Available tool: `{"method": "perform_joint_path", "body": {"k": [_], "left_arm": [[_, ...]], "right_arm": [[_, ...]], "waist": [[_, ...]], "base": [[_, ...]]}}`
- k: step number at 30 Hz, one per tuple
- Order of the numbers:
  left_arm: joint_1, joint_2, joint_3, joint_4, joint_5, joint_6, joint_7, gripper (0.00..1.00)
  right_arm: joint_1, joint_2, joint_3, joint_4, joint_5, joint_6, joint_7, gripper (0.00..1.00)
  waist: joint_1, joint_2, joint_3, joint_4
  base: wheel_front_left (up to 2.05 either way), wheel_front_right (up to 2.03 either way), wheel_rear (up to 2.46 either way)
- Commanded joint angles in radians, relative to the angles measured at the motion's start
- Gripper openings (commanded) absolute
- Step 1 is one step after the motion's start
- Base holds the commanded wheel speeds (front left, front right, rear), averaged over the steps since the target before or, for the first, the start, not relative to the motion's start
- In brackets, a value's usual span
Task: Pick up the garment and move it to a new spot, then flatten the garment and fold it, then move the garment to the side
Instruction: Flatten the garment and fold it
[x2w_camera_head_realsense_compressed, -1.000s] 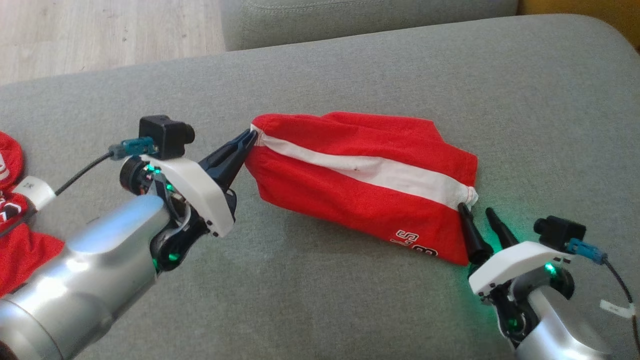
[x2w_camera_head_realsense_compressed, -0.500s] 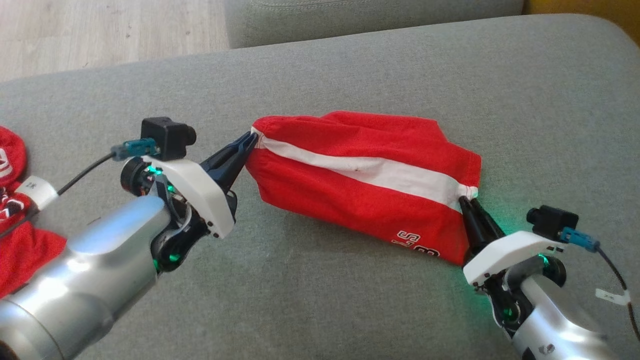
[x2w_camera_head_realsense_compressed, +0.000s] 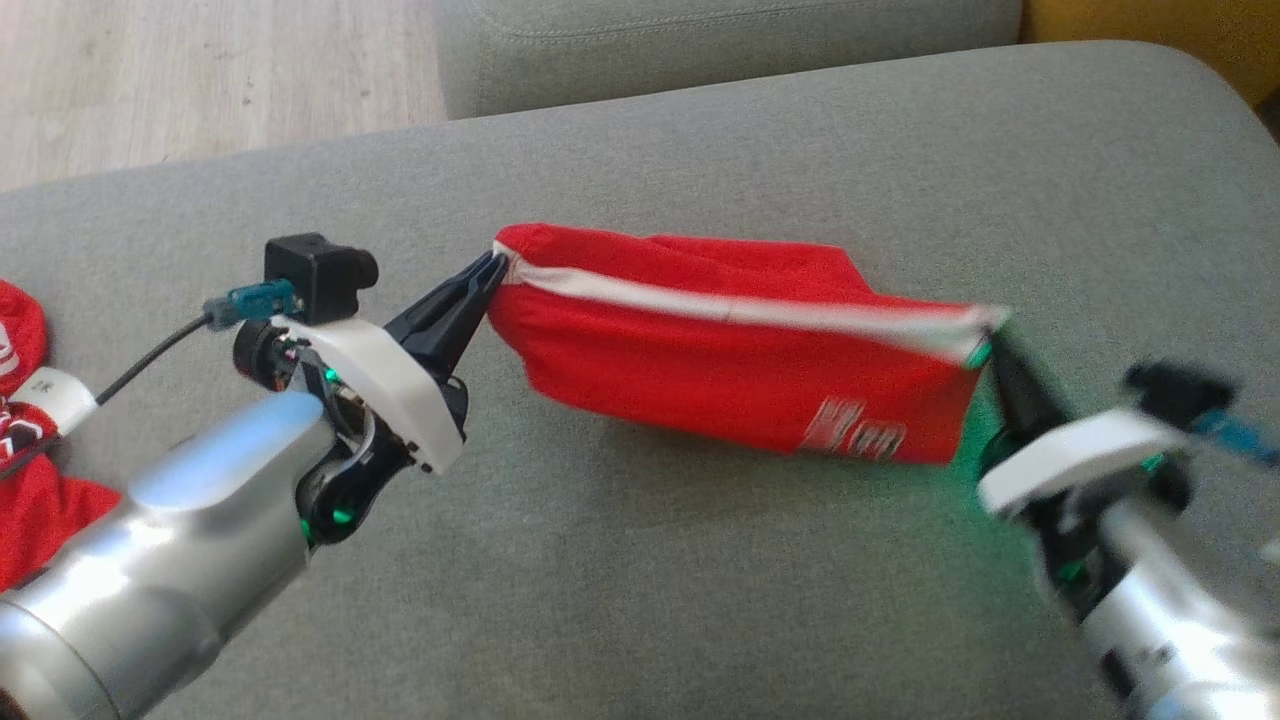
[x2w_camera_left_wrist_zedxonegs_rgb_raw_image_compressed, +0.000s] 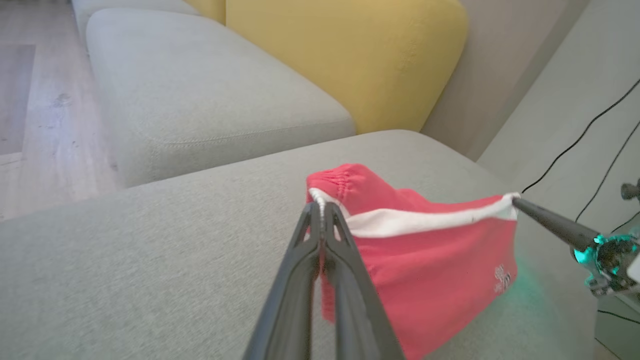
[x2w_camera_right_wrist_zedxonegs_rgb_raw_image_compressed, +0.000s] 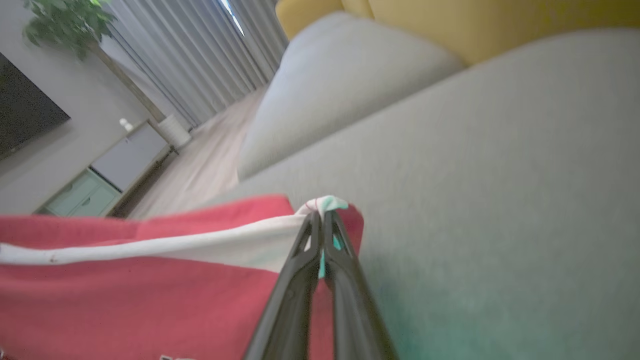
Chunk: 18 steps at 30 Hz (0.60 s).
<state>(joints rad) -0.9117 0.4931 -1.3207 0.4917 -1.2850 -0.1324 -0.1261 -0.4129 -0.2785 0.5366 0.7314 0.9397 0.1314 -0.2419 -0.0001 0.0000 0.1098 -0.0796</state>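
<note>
The garment (x2w_camera_head_realsense_compressed: 720, 370) is a pair of red shorts with a white side stripe and a white print near its lower right. It hangs stretched between my two grippers above the grey sofa cushion (x2w_camera_head_realsense_compressed: 700, 150). My left gripper (x2w_camera_head_realsense_compressed: 492, 268) is shut on the left end of the stripe, seen close in the left wrist view (x2w_camera_left_wrist_zedxonegs_rgb_raw_image_compressed: 320, 207). My right gripper (x2w_camera_head_realsense_compressed: 985, 345) is shut on the right end, its tips pinching the white hem (x2w_camera_right_wrist_zedxonegs_rgb_raw_image_compressed: 320, 205). The red cloth (x2w_camera_right_wrist_zedxonegs_rgb_raw_image_compressed: 125, 295) sags below the taut stripe (x2w_camera_left_wrist_zedxonegs_rgb_raw_image_compressed: 425, 220).
More red clothing (x2w_camera_head_realsense_compressed: 25, 440) lies at the cushion's left edge. Wooden floor (x2w_camera_head_realsense_compressed: 200, 70) and a second grey cushion (x2w_camera_head_realsense_compressed: 720, 30) lie beyond. A yellow backrest (x2w_camera_left_wrist_zedxonegs_rgb_raw_image_compressed: 350, 55) stands behind the sofa, and cables (x2w_camera_left_wrist_zedxonegs_rgb_raw_image_compressed: 595, 150) run along the wall at right.
My right gripper closed on the garment's right corner and lifted it up and to the right, pulling the shorts taut off the cushion. The left gripper kept its hold.
</note>
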Motion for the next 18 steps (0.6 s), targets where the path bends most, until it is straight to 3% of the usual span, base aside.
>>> {"method": "perform_joint_path", "body": {"k": [1, 6, 10, 18], "left_arm": [[-0.059, 0.039, 0.052, -0.025, -0.007, 0.002, -0.026, 0.0], [-0.16, 0.052, 0.085, -0.073, -0.007, 0.002, -0.056, 0.0], [-0.249, 0.045, 0.104, -0.076, 0.012, 0.002, -0.057, 0.0], [-0.528, -0.07, 0.139, 0.074, 0.077, 0.002, -0.067, 0.0]], "right_arm": [[-0.058, -0.053, -0.038, -0.086, -0.023, -0.001, -0.019, 0.0], [-0.115, -0.182, -0.172, -0.272, -0.113, -0.001, -0.02, 0.0], [-0.193, -0.236, -0.201, -0.323, -0.132, -0.001, -0.014, 0.0], [-0.558, -0.281, -0.187, -0.266, -0.174, -0.001, 0.045, 0.0]], "waist": [[0.0001, 0.0, -0.005, -0.006], [0.0001, 0.0, 0.006, -0.013], [0.0001, 0.0, 0.038, -0.012], [0.0001, 0.0, 0.182, -0.007]], "base": [[0.0, 0.0, 0.0], [0.0, 0.0, 0.0], [0.0, 0.0, 0.0], [0.0, 0.0, 0.0]]}}
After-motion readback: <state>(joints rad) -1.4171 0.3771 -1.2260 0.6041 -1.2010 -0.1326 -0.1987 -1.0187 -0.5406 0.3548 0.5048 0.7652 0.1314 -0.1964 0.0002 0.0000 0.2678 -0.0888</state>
